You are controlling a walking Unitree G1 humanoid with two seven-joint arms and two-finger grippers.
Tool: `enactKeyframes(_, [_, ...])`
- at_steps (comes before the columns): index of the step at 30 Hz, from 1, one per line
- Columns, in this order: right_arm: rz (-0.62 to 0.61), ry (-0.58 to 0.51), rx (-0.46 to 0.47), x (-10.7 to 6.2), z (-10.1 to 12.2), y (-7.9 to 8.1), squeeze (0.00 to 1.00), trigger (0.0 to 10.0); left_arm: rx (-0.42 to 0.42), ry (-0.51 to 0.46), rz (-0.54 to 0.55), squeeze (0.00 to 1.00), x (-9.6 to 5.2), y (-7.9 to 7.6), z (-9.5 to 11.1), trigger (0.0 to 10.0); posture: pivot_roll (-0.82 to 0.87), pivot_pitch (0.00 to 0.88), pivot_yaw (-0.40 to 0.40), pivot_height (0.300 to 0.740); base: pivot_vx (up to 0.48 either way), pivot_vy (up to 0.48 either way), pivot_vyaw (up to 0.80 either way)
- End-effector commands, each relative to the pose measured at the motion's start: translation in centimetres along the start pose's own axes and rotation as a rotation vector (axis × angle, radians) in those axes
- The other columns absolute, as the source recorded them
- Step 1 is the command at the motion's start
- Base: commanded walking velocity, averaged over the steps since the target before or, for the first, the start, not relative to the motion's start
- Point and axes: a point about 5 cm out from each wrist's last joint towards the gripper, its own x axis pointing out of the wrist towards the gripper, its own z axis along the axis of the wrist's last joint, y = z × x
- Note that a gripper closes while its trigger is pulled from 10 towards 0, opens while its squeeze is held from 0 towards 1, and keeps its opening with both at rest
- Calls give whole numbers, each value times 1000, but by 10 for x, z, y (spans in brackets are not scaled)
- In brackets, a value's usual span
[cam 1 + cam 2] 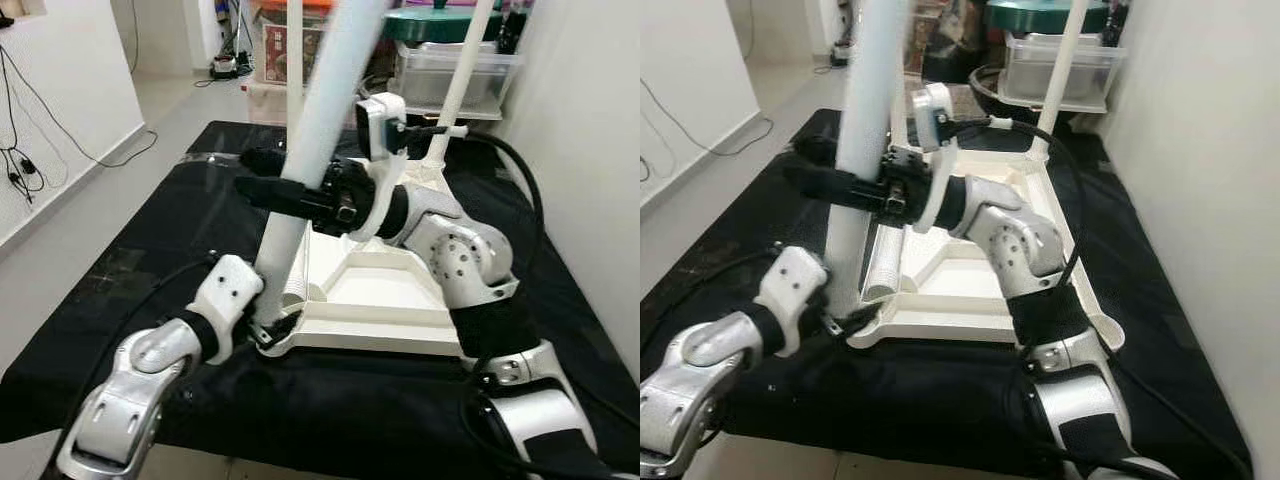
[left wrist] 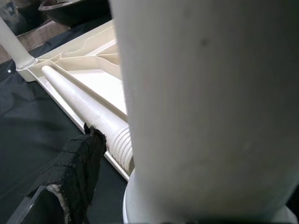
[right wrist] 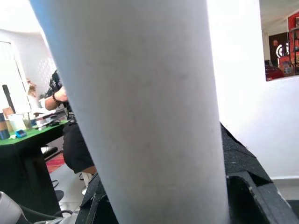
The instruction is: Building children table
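While the right end effector (image 1: 275,190) clamps the upright leg (image 1: 300,180) mid-shaft, the left end effector (image 1: 268,335), grip unclear, sits at the tabletop's (image 1: 390,300) 7 o'clock corner; a loose leg (image 2: 84,112) lies along its edge.

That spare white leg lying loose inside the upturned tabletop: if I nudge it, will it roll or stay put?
The spare leg is round and smooth, so it would probably roll, but the tabletop ribs beside it should stop it quickly. It looks like stiff, hollow plastic, so likely light.
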Motion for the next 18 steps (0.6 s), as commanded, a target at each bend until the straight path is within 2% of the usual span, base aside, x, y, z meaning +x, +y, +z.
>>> enactKeyframes(1, [36, -1, 18, 5, -2, 6, 0, 10000, -9, -10, -13, 0, 3, -1, 0, 6392, 83, 0, -82, 740, 0, 0, 0])
enactKeyframes(2, [30, -3, 19, 5, -2, 5, 0, 10000, -23, -11, -24, 0, 2, -2, -2, 0, 83, 0, -84, 740, 0, 0, 0])
enactKeyframes(8, [-1, -13, 12, 4, 1, 2, 0, 10000, -53, -19, -50, 0, -3, -8, -6, 0, 84, 0, -86, 740, 0, 0, 0])
enactKeyframes(16, [-41, -22, 14, 5, -1, -1, 0, 10000, -54, -41, -29, 0, -2, -6, -2, 0, 86, 0, -87, 740, 0, 0, 0])
enactKeyframes(17, [-70, -31, 24, 5, -1, -3, 1000, 10000, -39, -30, -4, 0, -2, -4, -3, 2431, 86, 0, -87, 740, 0, 0, 0])
enactKeyframes(18, [-90, -37, 32, 5, -1, -5, 1000, 10000, -28, -22, 13, 0, -2, -2, -3, 2431, 86, 0, -87, 740, 0, 0, 0])
